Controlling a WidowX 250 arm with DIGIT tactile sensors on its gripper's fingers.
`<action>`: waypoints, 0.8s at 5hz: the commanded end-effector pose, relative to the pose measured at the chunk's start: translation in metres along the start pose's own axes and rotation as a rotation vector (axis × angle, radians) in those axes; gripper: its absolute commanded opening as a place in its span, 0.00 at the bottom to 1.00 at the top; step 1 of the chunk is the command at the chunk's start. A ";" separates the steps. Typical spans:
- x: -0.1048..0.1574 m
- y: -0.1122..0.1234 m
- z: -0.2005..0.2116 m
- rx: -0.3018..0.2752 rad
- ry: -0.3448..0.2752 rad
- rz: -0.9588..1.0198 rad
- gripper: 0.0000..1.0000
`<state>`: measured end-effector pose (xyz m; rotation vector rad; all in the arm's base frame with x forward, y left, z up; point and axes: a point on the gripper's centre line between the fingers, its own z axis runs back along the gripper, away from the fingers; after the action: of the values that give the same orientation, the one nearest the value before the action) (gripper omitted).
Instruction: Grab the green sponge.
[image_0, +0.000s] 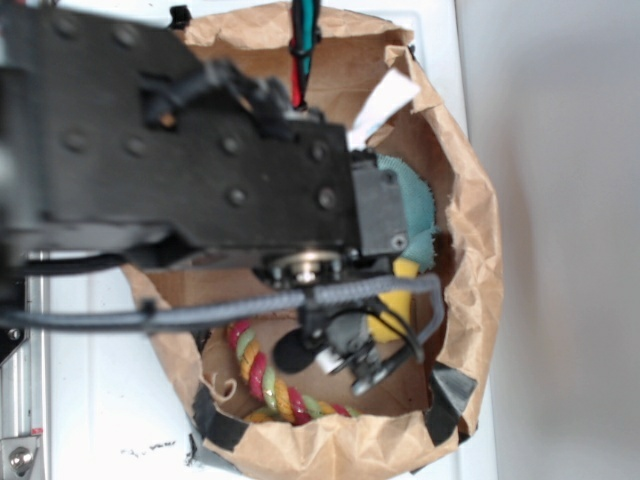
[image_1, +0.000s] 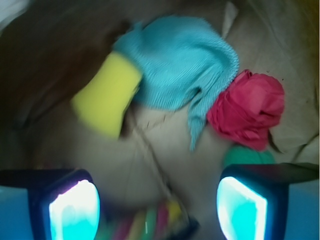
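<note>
Spread jaws of the black gripper (image_1: 155, 205) empty, glowing pads low in the wrist view, with the yellow trapezoid foam sponge (image_1: 106, 93) ahead and to the left on the floor of the crumpled brown paper bag (image_0: 470, 240), long axis slanting up to the right, one end tucked against the teal fringed cloth (image_1: 180, 62). Beside the cloth only in the wrist view: a crumpled red cloth (image_1: 248, 110) and, perhaps, a green ball (image_1: 245, 156), blurred. Overhead, arm hiding most of the sponge, yet showing the braided coloured rope (image_0: 262, 375).

green sponge (image_0: 398, 285) mostly behind arm (image_0: 190, 150), green ball (image_1: 248, 156) half hidden (wrist view blurred)
</note>
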<state>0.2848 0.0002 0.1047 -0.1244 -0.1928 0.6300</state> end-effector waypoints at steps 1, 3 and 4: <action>0.040 -0.003 -0.019 -0.085 -0.015 0.099 1.00; 0.052 -0.017 -0.038 -0.134 0.040 0.169 1.00; 0.051 -0.021 -0.037 -0.121 0.070 0.231 1.00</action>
<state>0.3380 0.0042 0.0660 -0.2857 -0.0951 0.8343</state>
